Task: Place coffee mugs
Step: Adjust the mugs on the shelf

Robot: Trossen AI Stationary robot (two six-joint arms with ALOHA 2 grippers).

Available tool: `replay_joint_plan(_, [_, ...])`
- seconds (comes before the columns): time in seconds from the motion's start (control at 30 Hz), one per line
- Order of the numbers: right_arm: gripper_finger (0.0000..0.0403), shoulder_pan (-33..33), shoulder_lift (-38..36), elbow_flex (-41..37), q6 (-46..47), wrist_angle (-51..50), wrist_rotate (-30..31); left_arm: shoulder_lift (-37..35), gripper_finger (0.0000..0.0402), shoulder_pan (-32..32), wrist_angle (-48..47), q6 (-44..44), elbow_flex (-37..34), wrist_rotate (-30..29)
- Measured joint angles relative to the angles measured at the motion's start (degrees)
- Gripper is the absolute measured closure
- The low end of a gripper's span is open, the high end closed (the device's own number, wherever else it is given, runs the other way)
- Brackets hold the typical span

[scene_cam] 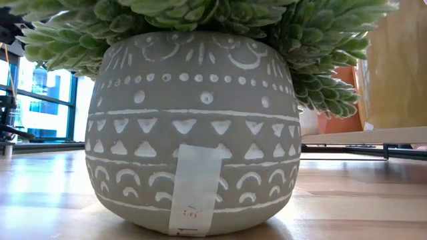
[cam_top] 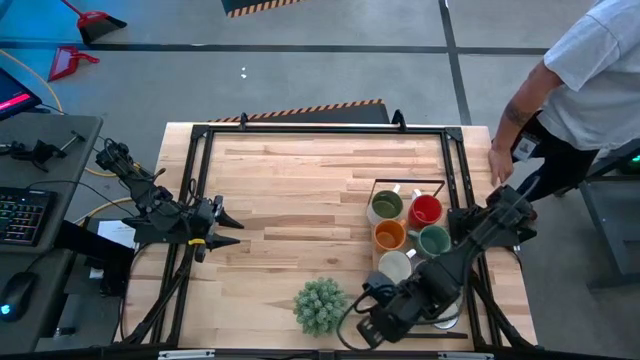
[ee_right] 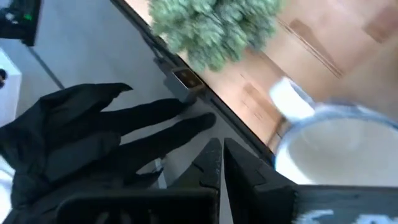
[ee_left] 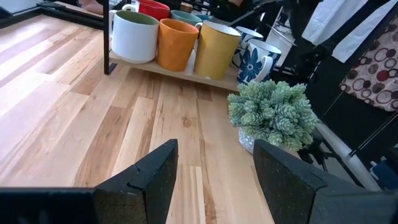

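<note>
Several coffee mugs stand on a wooden tray (cam_top: 440, 185) at the table's right: a white one (cam_top: 387, 206), red (cam_top: 425, 210), orange (cam_top: 389, 235), green (cam_top: 433, 240) and another white one (cam_top: 395, 266). The left wrist view shows the white (ee_left: 134, 34), orange (ee_left: 176, 42) and yellow-olive (ee_left: 216, 48) mugs in a row, with a blue-flowered mug (ee_left: 252, 62) behind. My right gripper (cam_top: 366, 330) is shut and holds nothing. It hangs over the table's near edge, beside a blue-patterned mug (ee_right: 329, 143). My left gripper (cam_top: 232, 228) waits open at the table's left.
A spiky green plant (cam_top: 320, 305) in a grey patterned pot (scene_cam: 193, 133) stands near the front edge, left of my right gripper. A person stands at the table's far right corner, one hand (cam_top: 497, 165) on the frame. A black glove-like shape (ee_right: 81, 137) shows beyond the near edge.
</note>
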Motion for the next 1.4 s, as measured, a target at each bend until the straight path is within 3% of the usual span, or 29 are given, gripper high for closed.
replay_joint_plan(0.6, [0.0403,1.3,6.01,6.76,2.83,-9.54,-2.45,0.0,0.0204,0.02,0.02,0.0,0.0,-1.31])
replay_joint_plan(1.17, [0.0403,1.26,7.32,6.69,2.64,-10.29,-7.92,-0.01,0.0204,0.01,0.04,-0.96,-0.01,-1.38])
replay_joint_plan(1.4, [0.0403,1.12,7.32,6.69,3.27,-9.29,-7.09,-0.02,0.0204,0.0,0.04,-0.96,-0.02,-1.38])
